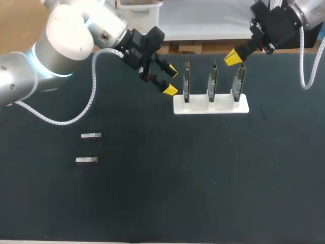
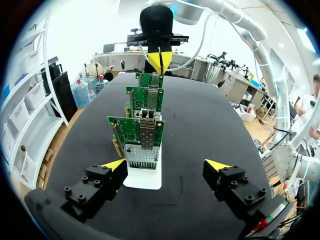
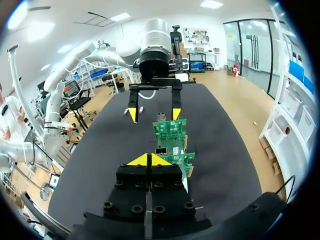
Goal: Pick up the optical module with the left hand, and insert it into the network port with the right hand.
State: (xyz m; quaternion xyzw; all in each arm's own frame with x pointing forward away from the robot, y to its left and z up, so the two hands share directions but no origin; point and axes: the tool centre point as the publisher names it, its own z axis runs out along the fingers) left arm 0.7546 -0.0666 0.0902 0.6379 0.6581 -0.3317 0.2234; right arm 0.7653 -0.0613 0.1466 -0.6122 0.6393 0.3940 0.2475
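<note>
left pincer (image 1: 171, 80): fingers apart, gripping nothing. It hung just left of the white stand (image 1: 223, 108), pointing along the row of boards.
right pincer (image 1: 232, 57): yellow tips pressed together with nothing between them. It sat at the stand's right end, just above the right board (image 1: 238, 81), and faced the left pincer across the row.
optical modules: two small silver ones lay flat on the worktop (image 1: 167, 193), over on my left side. The nearer module (image 1: 86, 160) and the farther module (image 1: 91, 135) were close together but not touching. Both were well apart from the pincers and the stand.
boards: three green circuit boards stood upright in the stand, side by side in one row. The left board (image 1: 186, 81) was closest to the left pincer, and the middle board (image 1: 212, 81) sat between the other two.
network port: in the left wrist view, a silver metal cage (image 2: 147, 132) ran down the face of the closest board, straight ahead of the open fingers.
left arm cable: a white coiled cable (image 1: 94, 94) hung in a loop from the arm to the wrist, above the worktop.
</note>
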